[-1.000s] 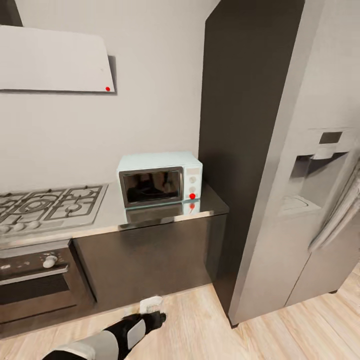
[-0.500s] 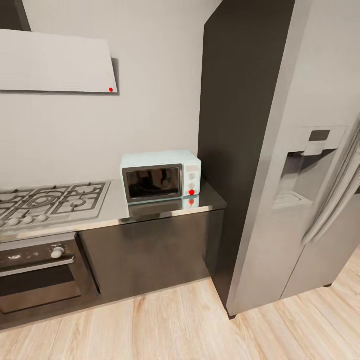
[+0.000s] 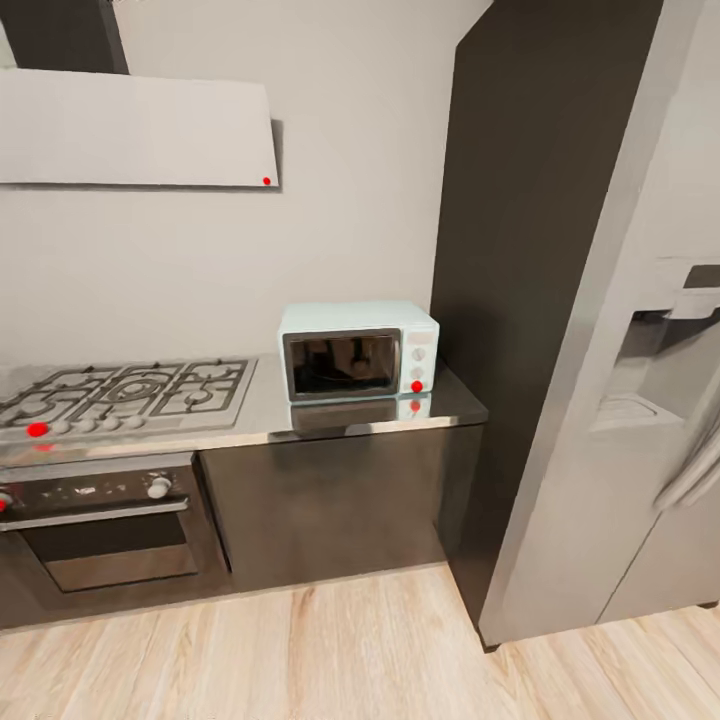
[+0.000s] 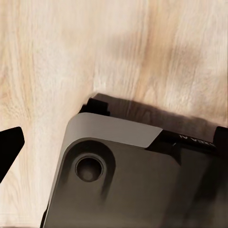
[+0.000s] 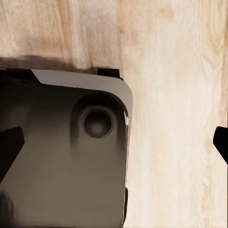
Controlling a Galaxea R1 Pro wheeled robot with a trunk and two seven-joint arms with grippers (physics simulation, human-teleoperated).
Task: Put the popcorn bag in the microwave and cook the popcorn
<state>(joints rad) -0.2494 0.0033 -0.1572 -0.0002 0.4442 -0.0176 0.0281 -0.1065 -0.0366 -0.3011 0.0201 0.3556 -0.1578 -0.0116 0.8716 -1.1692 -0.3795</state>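
Camera swung left, microwave (image 3: 358,351) now nearer centre on the surface (image 3: 262,420) (door shut), popcorn bag unsighted, both sets of fingers spread wide, empty, with wood floor (image 4: 57,57) between them.

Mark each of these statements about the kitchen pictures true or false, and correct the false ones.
1. The pale mint-blue microwave with a dark glass door stands on the shiny grey metallic countertop. True.
2. The microwave's door hangs open. False: the door is shut.
3. The gas hob with its dark grates lies to the left of the microwave in the head view. True.
4. The tall steel fridge stands to the left of the hob. False: it stands at the right of the picture, beyond the tall dark cabinet panel.
5. The dark built-in oven sits below the hob. True.
6. The floor is dark tile. False: it is light wood floor.
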